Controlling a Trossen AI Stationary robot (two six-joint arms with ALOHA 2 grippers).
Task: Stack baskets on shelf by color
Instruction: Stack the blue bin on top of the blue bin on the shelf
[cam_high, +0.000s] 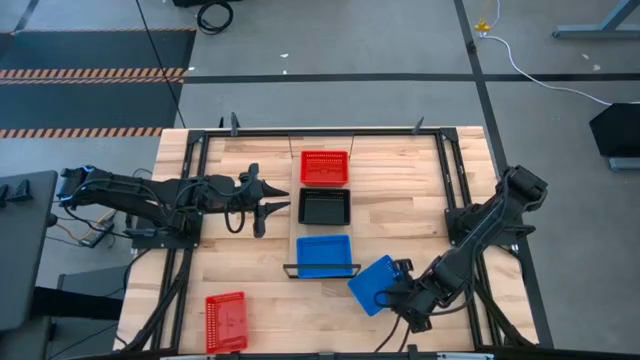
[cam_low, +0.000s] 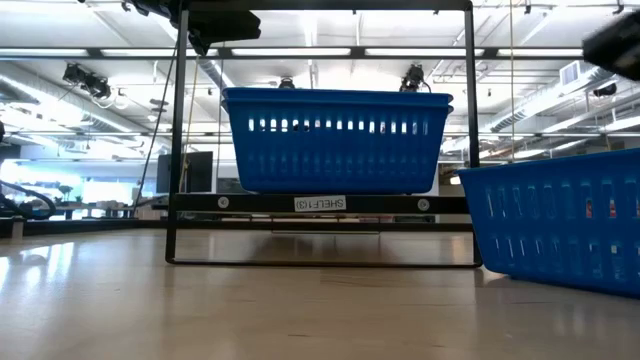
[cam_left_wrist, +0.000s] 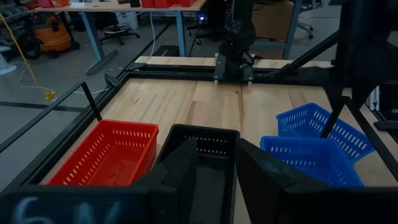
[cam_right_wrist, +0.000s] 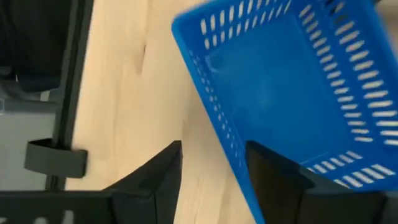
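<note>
On the shelf (cam_high: 293, 232) sit a red basket (cam_high: 325, 167), a black basket (cam_high: 325, 207) and a blue basket (cam_high: 324, 255), in a row from far to near. How many are nested in each I cannot tell. A loose blue basket (cam_high: 372, 283) rests on the table right of the shelf's near end, turned askew. A loose red basket (cam_high: 226, 322) lies near the left front corner. My right gripper (cam_high: 400, 297) is open at the loose blue basket's near right side. My left gripper (cam_high: 267, 207) hovers open, left of the black basket (cam_left_wrist: 202, 155). My right gripper (cam_right_wrist: 214, 165) stands astride the loose blue basket's side wall (cam_right_wrist: 227, 146), one finger (cam_right_wrist: 270, 171) over the inside and the other (cam_right_wrist: 165, 171) outside over the table. The outer finger is clear of the wall. Whether the inner one touches it I cannot tell.
Black frame rails (cam_high: 190, 190) run along the table's left and right sides and its far edge. The shelf's black end frame (cam_low: 320, 203) stands at its near end. Bare wood lies between the shelf and the left rail and between the shelf and the right arm's base (cam_high: 465, 222).
</note>
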